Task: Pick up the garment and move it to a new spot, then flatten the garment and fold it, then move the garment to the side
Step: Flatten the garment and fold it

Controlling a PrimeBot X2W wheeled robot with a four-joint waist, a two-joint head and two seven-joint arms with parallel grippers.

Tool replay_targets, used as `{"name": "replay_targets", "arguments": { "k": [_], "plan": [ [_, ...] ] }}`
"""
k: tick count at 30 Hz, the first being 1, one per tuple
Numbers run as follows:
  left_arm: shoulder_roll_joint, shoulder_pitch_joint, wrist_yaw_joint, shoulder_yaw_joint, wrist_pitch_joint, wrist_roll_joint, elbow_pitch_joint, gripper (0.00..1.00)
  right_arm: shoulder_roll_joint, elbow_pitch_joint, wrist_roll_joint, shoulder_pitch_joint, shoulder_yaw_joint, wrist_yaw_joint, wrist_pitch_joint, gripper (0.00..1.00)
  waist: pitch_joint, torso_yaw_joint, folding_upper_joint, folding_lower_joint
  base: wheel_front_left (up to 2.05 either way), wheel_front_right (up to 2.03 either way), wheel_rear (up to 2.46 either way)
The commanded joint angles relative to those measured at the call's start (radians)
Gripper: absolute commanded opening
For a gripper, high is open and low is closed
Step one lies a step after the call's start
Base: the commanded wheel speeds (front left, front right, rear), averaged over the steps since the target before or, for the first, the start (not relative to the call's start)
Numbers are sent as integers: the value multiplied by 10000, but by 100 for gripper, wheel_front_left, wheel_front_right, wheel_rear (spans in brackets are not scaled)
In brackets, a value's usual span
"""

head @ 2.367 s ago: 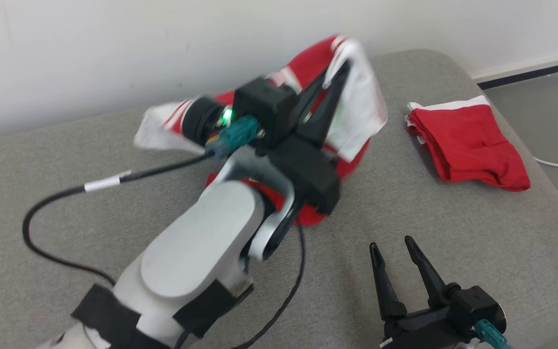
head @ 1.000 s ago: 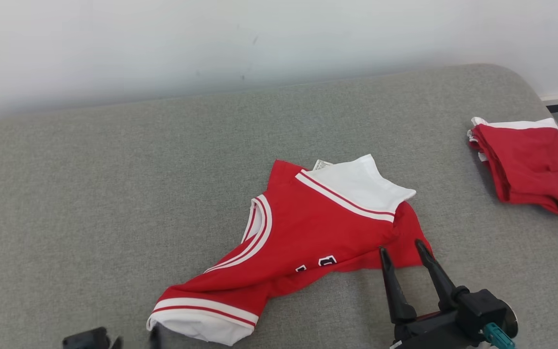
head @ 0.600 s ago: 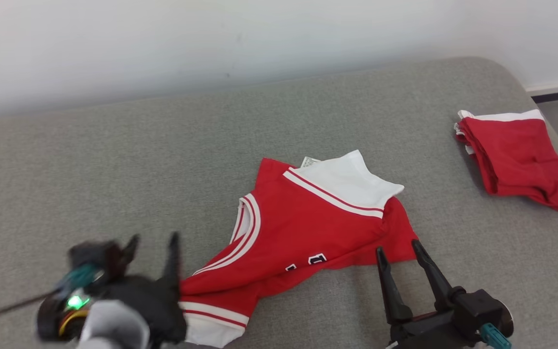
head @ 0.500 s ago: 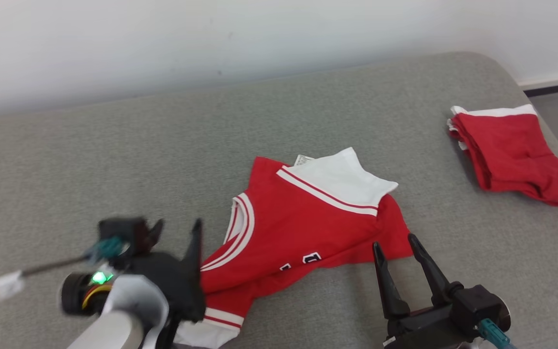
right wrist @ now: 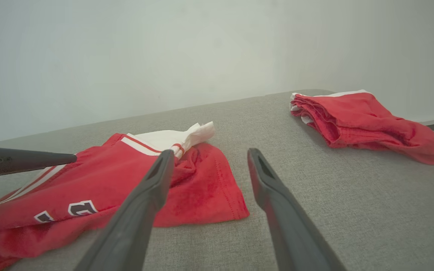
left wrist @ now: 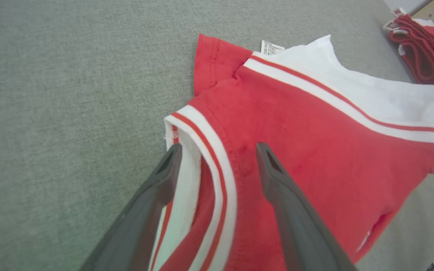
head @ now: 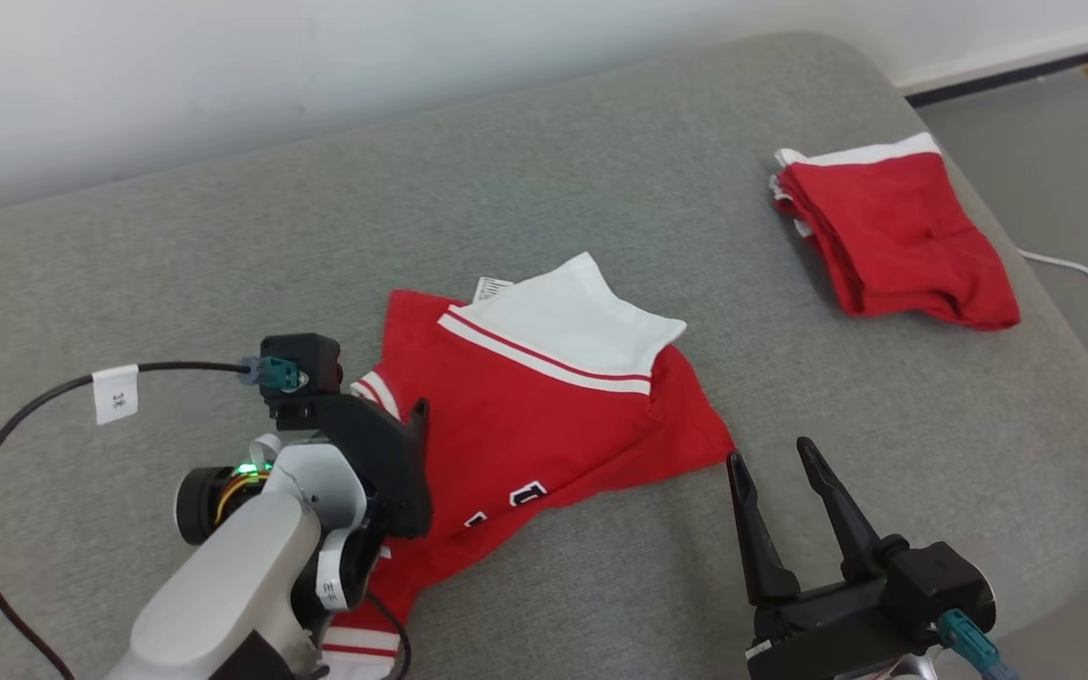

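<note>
A red jersey (head: 544, 425) with white striped trim and a white panel lies crumpled in the middle of the grey cushion (head: 223, 264). My left gripper (head: 412, 420) hangs over its left side, open. In the left wrist view its fingers straddle the striped white band (left wrist: 217, 158) of the jersey (left wrist: 315, 150), one finger (left wrist: 164, 177) over the white inside, the other over red cloth. My right gripper (head: 769, 453) stands open just off the jersey's right corner with nothing between its fingers. In the right wrist view that gripper (right wrist: 210, 152) points past the red hem (right wrist: 202, 195).
A second red garment (head: 893, 236), folded, lies at the cushion's far right near the rounded edge. A black cable with a white label (head: 114, 392) trails from my left wrist across the cushion. A white cord (head: 1087, 279) runs on the floor. A pale wall stands behind.
The left gripper let go of the lifted jersey, which now lies on the cushion, withdrew, then came back from the lower left over its striped edge. The camera shifted; the right gripper kept still.
</note>
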Motion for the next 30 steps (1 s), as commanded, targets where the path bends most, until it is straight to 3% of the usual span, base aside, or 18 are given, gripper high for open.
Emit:
{"name": "replay_targets", "arguments": {
  "k": [1,4,5,6,7,11,15,17,25,30],
  "plan": [
    [15,-194,31,51,-54,3,174,100,50,-45,118,-51,-8,-25,-13,100,273,-320,-1,-1,0,0,0],
    [-44,-292,-96,65,-109,-49,469,100,57,-69,129,-27,-48,-25,-13,100,319,-354,-1,-1,0,0,0],
    [-60,-347,-164,81,-146,-70,522,62,59,-77,146,-21,-56,-25,-13,100,333,-348,-1,-1,0,0,0],
    [-88,-399,-217,106,-203,-101,548,36,59,-83,172,-19,-62,-25,-13,100,341,-327,-1,-1,0,0,0],
    [-123,-425,-278,134,-231,-161,588,0,60,-88,197,-28,-57,-25,-13,100,347,-301,-1,-1,0,0,0],
    [-191,-710,-414,422,-942,-96,610,0,60,-117,237,-121,17,-25,-14,100,344,-222,-1,-1,0,0,0],
    [-203,-1166,-300,998,-2649,295,560,0,58,-128,238,-116,30,-25,-13,100,348,-120,-1,-1,0,0,0],
    [-28,-1567,-218,1360,-3543,541,701,0,57,-170,221,-102,15,-25,-13,100,405,-55,-1,-1,0,0,0],
    [1025,-2641,197,2516,-5469,1033,1889,0,58,-280,157,-343,195,-25,-13,100,868,-132,-1,-1,0,0,0],
    [1510,-2901,564,3015,-5931,1334,2693,0,57,-328,106,-463,221,-25,-13,100,1136,-278,-1,-1,0,0,0]
  ]
}}
